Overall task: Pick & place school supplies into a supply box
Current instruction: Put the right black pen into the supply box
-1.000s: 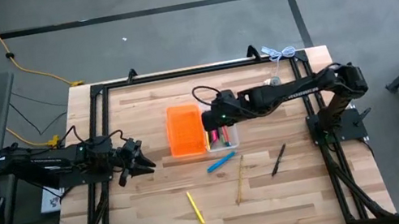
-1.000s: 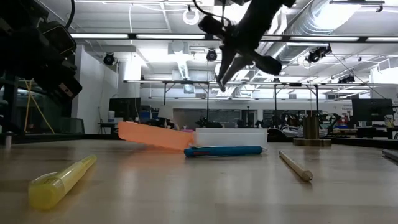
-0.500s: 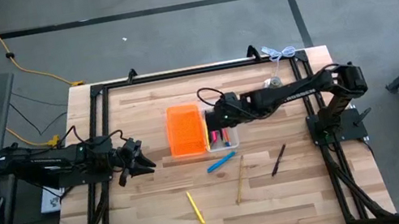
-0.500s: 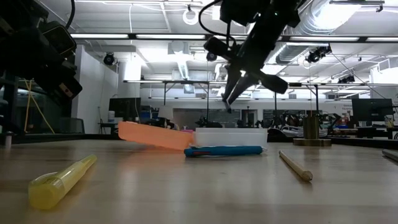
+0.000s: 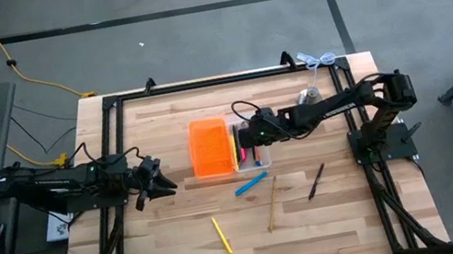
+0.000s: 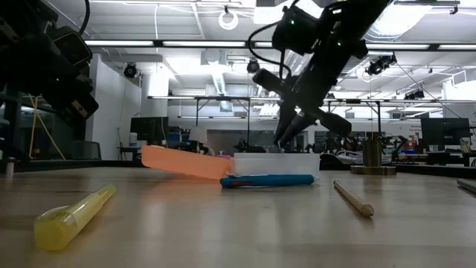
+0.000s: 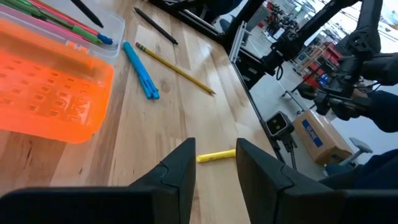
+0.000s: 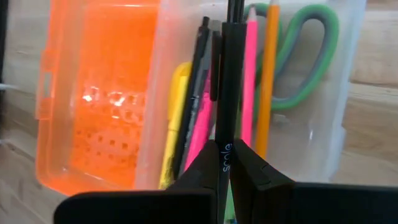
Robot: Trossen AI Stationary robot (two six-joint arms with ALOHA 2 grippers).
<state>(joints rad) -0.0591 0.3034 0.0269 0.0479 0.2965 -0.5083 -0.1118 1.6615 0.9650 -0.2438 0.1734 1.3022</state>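
The supply box lies mid-table, its orange half [image 5: 210,148] beside its clear tray [image 5: 252,156]. The tray [image 8: 311,93] holds green-handled scissors [image 8: 311,37], pink, yellow, orange and dark pens. My right gripper [image 5: 249,135] slants down over the tray, shut on a black pen [image 8: 225,93]. On the table lie a blue pen [image 5: 251,182], a pencil [image 5: 272,203], a yellow highlighter [image 5: 221,235] and another black pen [image 5: 315,181]. My left gripper [image 5: 165,187] waits open at the table's left. My right gripper pinches the black pen's barrel [image 8: 223,134] between its two fingers. The pen runs along the fingers and sticks out past their tips. The fingers [image 6: 291,126] slant down from the table's right side. The pen hangs over the tray's contents; whether its far end touches them I cannot tell.
A silver metal object [image 5: 309,94] stands near the table's far right corner. In the low view the highlighter [image 6: 71,216] lies nearest, the pencil [image 6: 352,199] to its right, the blue pen [image 6: 268,180] against the tray's near side. Mostly bare wood spans the table's near half.
My right gripper has come down toward the clear tray with the black pen, drawing slightly toward the table's right edge. It has stayed shut on the pen throughout. The box and the loose supplies have kept their places.
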